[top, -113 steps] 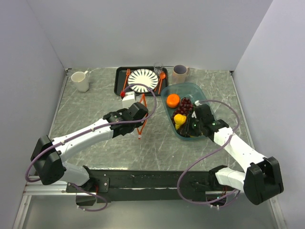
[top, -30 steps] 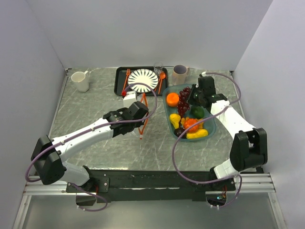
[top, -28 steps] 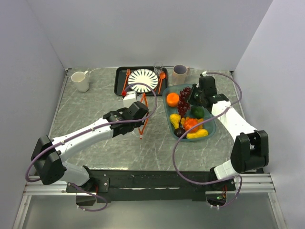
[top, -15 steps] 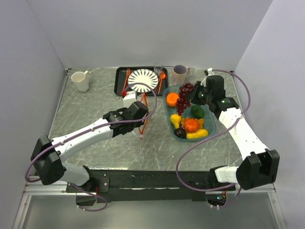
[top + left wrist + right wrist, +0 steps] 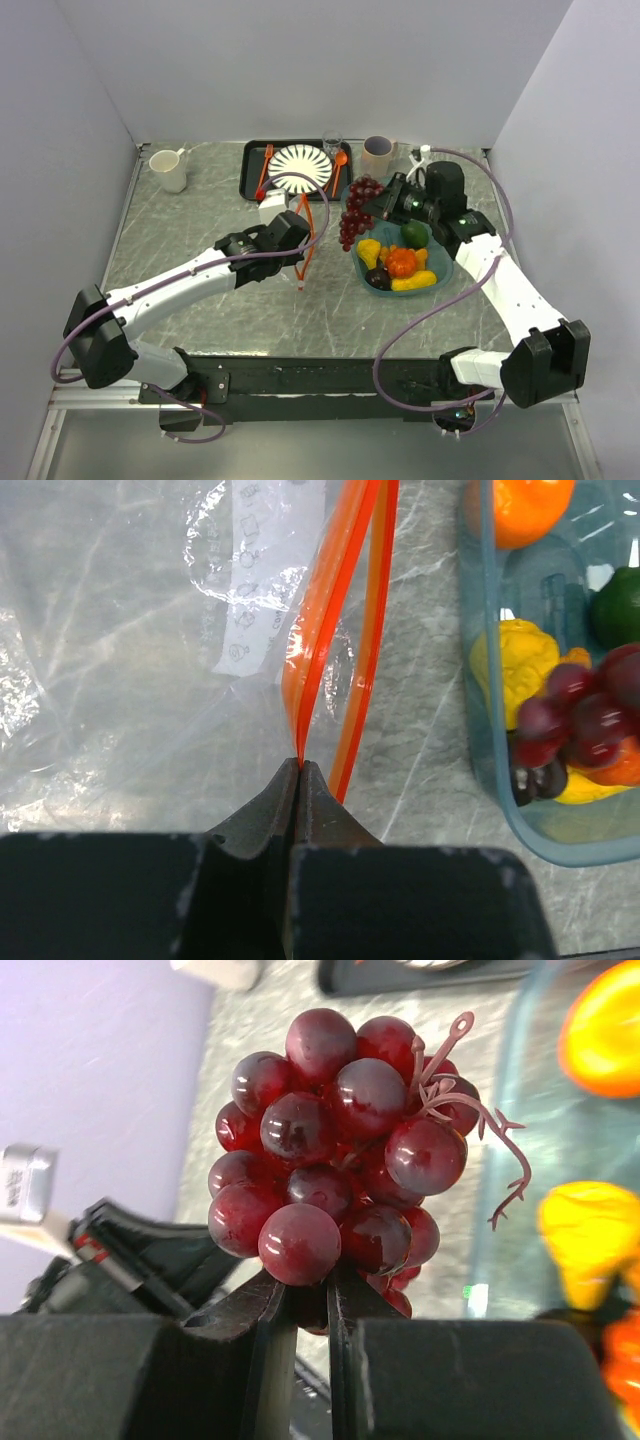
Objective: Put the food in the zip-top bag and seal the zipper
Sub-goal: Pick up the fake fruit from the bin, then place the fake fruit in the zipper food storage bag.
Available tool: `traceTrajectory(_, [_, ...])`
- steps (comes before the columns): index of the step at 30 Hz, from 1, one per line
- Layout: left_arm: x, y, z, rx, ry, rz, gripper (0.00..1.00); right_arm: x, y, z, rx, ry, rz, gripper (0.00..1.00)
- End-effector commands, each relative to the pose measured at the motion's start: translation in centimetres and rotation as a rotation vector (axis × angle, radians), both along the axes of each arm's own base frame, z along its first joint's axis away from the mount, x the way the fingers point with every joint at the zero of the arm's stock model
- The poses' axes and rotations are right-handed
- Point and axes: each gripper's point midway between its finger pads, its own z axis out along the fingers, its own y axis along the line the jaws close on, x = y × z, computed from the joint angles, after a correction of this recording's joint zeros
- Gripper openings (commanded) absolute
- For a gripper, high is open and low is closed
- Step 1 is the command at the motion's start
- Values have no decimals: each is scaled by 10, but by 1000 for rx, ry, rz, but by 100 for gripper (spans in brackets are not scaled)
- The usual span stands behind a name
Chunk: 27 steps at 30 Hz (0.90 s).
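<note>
One bunch of dark red-purple toy grapes [image 5: 340,1150], glossy round berries with a curled pinkish stem, was clamped from below between the jaws of the right gripper [image 5: 312,1300]. In the top view it hung at centre frame over the upper-left corner of the teal tub [image 5: 487,710], just right of the bag's mouth.

One zip-top bag [image 5: 120,660], clear crinkled soft plastic, was held up above the marbled table [image 5: 200,210], filling the left of the left wrist view. Its zipper [image 5: 335,600], two orange-red strips, ran from top centre down to the left gripper [image 5: 300,770], whose jaws were pinched tight on the middle of one strip. The strips stood apart, so the mouth was unsealed. Faint grey printing [image 5: 250,580] on the bag was too small to read.

Seven pieces lay in the tub:
- one round orange [image 5: 520,505]
- one lumpy yellow piece [image 5: 515,655]
- one green piece [image 5: 620,605]
- one ridged orange-red piece [image 5: 402,262]
- one yellow-orange piece behind it
- one dark purple piece [image 5: 380,280]
- one long yellow piece [image 5: 413,283]
</note>
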Motion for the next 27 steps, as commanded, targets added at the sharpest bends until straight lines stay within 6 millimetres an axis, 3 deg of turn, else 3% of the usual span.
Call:
traceTrajectory(1, [4,-12,28,-99,-54,-24,1,-1,25,36,129,-90,64,8])
traceTrajectory(13, [3,-22,34,-152,-55,-53,1,-4,73,20,192,-25,148,6])
traceTrajectory(27, [3,-18,46,-173,-86,-38,1,-9,90,-45,65,98,187,3])
